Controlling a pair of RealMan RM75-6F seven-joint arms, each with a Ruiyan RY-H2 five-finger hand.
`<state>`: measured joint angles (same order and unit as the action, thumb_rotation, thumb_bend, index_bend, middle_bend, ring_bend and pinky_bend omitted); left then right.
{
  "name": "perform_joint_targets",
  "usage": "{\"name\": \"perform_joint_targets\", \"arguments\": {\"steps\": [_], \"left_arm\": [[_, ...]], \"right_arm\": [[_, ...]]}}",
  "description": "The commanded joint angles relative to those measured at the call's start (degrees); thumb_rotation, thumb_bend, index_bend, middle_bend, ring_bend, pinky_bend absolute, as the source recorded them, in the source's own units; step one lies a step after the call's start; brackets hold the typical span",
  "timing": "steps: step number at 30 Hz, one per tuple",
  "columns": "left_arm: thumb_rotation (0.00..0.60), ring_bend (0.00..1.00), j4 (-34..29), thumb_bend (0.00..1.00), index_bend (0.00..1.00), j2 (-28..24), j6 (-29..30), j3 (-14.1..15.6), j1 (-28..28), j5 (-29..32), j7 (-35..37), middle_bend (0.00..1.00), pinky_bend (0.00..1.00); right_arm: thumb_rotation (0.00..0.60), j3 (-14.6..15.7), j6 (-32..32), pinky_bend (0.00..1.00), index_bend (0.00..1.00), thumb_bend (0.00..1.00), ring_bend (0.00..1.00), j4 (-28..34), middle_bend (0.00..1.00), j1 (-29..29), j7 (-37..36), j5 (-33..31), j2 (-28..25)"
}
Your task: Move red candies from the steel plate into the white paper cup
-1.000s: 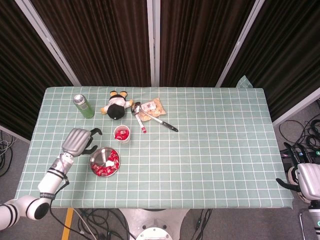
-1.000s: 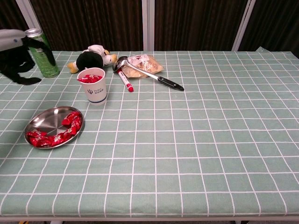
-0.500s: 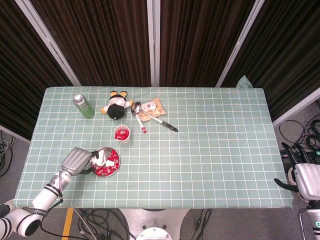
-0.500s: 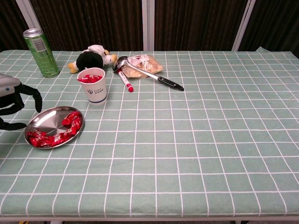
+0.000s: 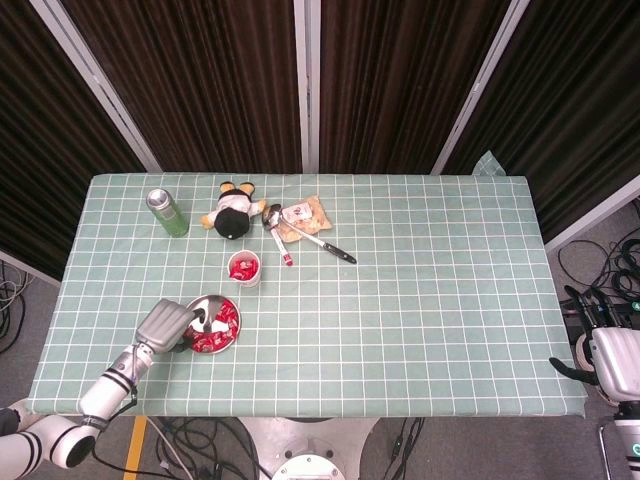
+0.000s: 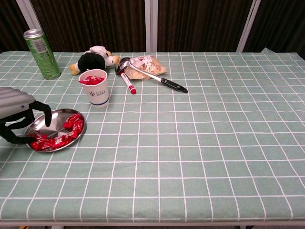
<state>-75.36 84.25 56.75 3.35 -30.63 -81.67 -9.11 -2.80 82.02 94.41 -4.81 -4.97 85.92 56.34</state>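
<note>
Steel plate (image 6: 47,120) sits just before the cup (image 6: 97,88); left hand (image 6: 16,114) hovers over its candies (image 6: 71,128), fingers wide, empty, seemingly to pick one.

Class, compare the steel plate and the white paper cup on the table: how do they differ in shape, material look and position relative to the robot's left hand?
The steel plate is wide, shallow and shiny metal; the white paper cup is tall, narrow and matt white with a small printed mark. The left hand reaches over the plate's near-left rim, while the cup stands apart from it, further back. In the plate the red candies lie spread out; in the cup they sit bunched at the top. Both hold red candies.
</note>
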Motion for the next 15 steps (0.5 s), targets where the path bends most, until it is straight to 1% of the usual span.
{"name": "perform_joint_targets", "arguments": {"steps": [1, 9, 15], "left_arm": [[0.600, 0.92, 0.3, 0.29, 0.48, 0.3, -0.4, -0.3, -0.2, 0.3, -0.3, 0.95, 1.00], [0.600, 0.92, 1.2, 0.29, 0.48, 1.5, -2.2, -1.3, -0.8, 1.4, -0.5, 0.95, 1.00], [0.600, 0.92, 0.2, 0.29, 0.48, 1.0, -1.8, -1.2, -0.4, 1.4, -1.2, 0.95, 1.00]], "right_arm": [[0.600, 0.0, 0.0, 0.28, 0.06, 0.01, 0.05, 0.0, 0.27, 0.0, 0.0, 0.0, 0.0], [0.600, -0.1, -0.1, 0.29, 0.06, 0.01, 0.05, 0.0, 0.27, 0.0, 0.0, -0.2, 0.0], [0.600, -0.1, -0.3, 0.29, 0.06, 0.01, 0.05, -0.2, 0.27, -0.1, -0.1, -0.2, 0.0]]}}
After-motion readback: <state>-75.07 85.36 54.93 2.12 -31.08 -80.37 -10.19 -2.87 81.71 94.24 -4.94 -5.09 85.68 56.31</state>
